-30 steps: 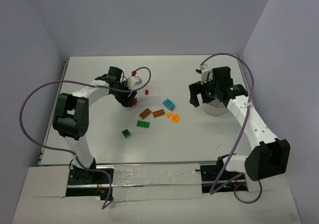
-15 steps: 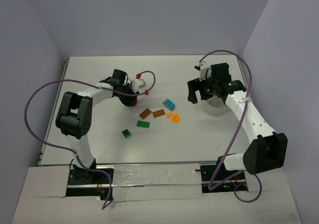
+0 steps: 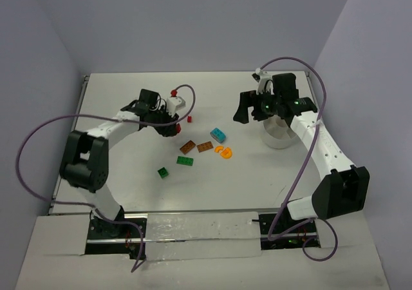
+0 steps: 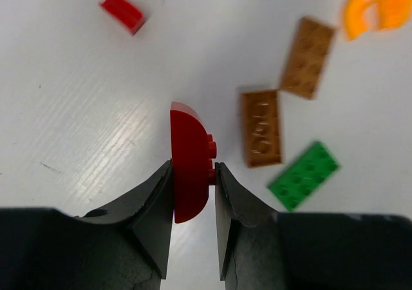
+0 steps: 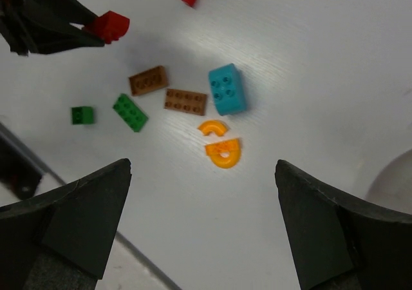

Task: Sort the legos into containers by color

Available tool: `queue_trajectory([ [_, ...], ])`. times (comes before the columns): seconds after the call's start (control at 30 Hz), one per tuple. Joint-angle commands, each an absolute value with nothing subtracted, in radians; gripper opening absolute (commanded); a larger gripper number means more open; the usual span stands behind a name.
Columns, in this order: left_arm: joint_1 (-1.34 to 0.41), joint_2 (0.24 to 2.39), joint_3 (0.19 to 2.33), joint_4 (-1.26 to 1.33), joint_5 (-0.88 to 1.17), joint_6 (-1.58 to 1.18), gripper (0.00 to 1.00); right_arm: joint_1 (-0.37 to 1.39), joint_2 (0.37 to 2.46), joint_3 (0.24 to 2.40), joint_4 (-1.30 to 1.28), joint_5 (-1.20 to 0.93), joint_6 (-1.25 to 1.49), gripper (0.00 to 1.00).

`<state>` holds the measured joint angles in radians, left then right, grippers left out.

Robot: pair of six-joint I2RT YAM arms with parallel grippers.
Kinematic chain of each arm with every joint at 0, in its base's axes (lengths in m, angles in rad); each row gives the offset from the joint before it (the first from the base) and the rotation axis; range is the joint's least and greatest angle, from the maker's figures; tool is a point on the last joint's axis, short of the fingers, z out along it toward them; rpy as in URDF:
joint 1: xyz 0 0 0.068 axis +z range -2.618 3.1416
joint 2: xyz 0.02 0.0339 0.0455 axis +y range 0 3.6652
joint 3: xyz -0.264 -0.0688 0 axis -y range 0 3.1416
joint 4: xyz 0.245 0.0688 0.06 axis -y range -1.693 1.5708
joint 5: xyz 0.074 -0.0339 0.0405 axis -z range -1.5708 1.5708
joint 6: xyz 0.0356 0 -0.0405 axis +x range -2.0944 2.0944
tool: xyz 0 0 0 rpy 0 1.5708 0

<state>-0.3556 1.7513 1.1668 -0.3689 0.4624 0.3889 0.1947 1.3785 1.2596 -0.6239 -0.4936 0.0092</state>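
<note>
**Gripping a red brick above a scatter of legos**

The white table has a faint ribbed grain and sits in a booth of pale lavender walls. Purple cables loop off both arms.

The left gripper sits at about 10 o'clock from the loose pile. Its two black fingers are closed to a narrow gap on a red curved brick, which is clamped on edge with its rounded end pointing away from the wrist and its studs against one finger.

The right gripper hangs at about 2 o'clock from the pile with its fingers spread wide and nothing between them.

At mid-table lie two brown plates side by side. A teal brick with four studs is at their 1 o'clock. Two orange curved pieces, an arch and a half-disc just beside each other, are at their 4 o'clock. A green plate lies at 6 o'clock from the brown pair, and a small green brick lies further out at 7 o'clock. A small red piece lies alone at 12 o'clock from the pile.

The white bowl stands at 3 o'clock on the table, well apart from the bricks. The right arm crosses over it, so its inside is partly hidden.
</note>
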Motion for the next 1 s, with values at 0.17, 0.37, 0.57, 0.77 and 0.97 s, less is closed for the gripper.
queue_trajectory([
  [0.17,-0.503,1.309,1.062,-0.219,0.461,0.149,0.0,0.25,1.466,1.353,-0.523,-0.79,0.303,1.0],
  [0.37,-0.58,1.294,1.094,-0.247,0.378,0.16,0.0,0.307,1.519,1.411,-0.484,-0.881,0.41,1.0],
  [0.57,-0.627,1.304,1.115,-0.262,0.329,0.182,0.0,0.378,1.558,1.412,-0.468,-0.881,0.432,0.99],
  [0.77,-0.66,1.316,1.124,-0.264,0.305,0.186,0.0,0.413,1.622,1.442,-0.471,-0.884,0.448,0.94],
  [0.97,-0.672,1.319,1.137,-0.27,0.311,0.187,0.0,0.426,1.672,1.482,-0.488,-0.906,0.439,0.88],
])
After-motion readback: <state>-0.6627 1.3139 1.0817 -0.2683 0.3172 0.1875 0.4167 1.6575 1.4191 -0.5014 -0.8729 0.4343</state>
